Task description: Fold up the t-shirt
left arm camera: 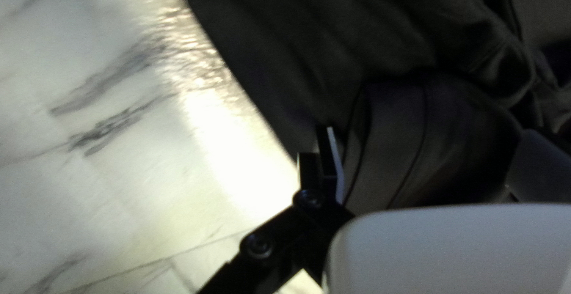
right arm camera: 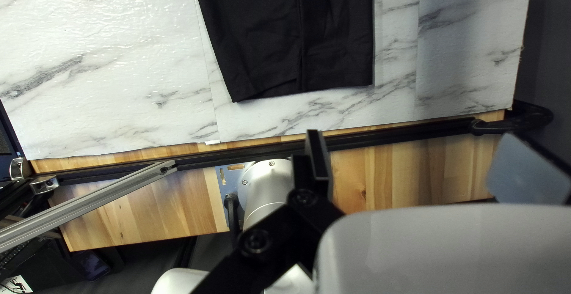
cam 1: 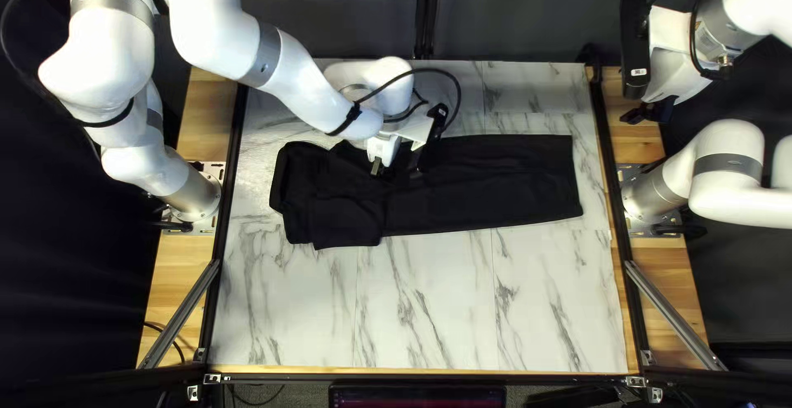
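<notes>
While reaching down with the left gripper (cam 1: pixel 396 172) over the black garment (cam 1: pixel 495 185), near the centre of the top left view, spreading both of its fingers wide around a rounded fold (left arm camera: pixel 392 133) and pinching nothing visible. Holding the right gripper (right arm camera: pixel 410 145) aloft at the upper right of the top left view, likewise spreading its fingers wide and gripping nothing. Finding the garment on the marble-patterned tabletop (cam 1: pixel 412 292), across the middle of the top left view: running long and fairly flat towards the right, bunching and doubling over at its left end. Judging from that, probably working mid-fold rather than finishing; not managing to tell between picking up a layer and letting one go. If gathering cloth, needing next to be closing on the top layer alone, lifting it and carrying it over the longer stretch; if releasing, needing to be backing out cleanly and smoothing the ridges. Risking, either way, dragging the lower layers askew.
</notes>
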You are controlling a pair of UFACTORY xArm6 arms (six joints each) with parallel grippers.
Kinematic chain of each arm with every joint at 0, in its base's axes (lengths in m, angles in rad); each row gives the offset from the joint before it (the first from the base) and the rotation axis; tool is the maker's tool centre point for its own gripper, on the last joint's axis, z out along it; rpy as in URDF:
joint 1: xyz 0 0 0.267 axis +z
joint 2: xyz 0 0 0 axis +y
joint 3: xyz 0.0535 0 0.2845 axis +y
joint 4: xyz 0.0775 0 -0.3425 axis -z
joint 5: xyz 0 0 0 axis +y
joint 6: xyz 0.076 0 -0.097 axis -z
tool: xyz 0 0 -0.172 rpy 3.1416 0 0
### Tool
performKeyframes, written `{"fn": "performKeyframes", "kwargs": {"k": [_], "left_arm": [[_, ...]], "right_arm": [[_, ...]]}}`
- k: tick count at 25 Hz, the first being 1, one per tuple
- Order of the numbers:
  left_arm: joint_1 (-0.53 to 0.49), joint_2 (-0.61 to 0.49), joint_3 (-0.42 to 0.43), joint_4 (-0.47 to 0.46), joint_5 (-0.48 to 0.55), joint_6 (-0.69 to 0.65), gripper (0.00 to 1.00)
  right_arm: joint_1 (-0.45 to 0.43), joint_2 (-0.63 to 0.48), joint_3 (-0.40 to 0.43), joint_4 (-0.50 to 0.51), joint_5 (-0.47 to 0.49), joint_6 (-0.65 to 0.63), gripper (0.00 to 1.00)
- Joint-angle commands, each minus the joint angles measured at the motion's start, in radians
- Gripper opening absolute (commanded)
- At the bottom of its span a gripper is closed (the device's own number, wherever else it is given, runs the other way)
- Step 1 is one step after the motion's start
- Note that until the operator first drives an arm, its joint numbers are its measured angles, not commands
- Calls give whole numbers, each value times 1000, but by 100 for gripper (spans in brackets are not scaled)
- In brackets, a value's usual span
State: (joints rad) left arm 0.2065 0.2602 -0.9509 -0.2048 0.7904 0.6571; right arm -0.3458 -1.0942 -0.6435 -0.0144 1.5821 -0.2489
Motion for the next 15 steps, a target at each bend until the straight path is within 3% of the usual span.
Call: {"fn": "performKeyframes", "kwargs": {"k": [1, 3, 4, 8, 15], "left_arm": [[-9, 24, -7, -19, -12, 10, 42], [-10, 33, -15, -25, -10, 16, 33], [-10, 34, -17, -27, -8, 17, 23], [-12, 39, -28, -28, -3, 20, 10], [-28, 6, -8, -16, -3, -5, 8]], "right_arm": [[0, 0, 0, 0, 0, 0, 100], [0, 0, 0, 0, 0, 0, 100], [0, 0, 0, 0, 0, 0, 100], [0, 0, 0, 0, 0, 0, 100], [0, 0, 0, 0, 0, 0, 100]]}}
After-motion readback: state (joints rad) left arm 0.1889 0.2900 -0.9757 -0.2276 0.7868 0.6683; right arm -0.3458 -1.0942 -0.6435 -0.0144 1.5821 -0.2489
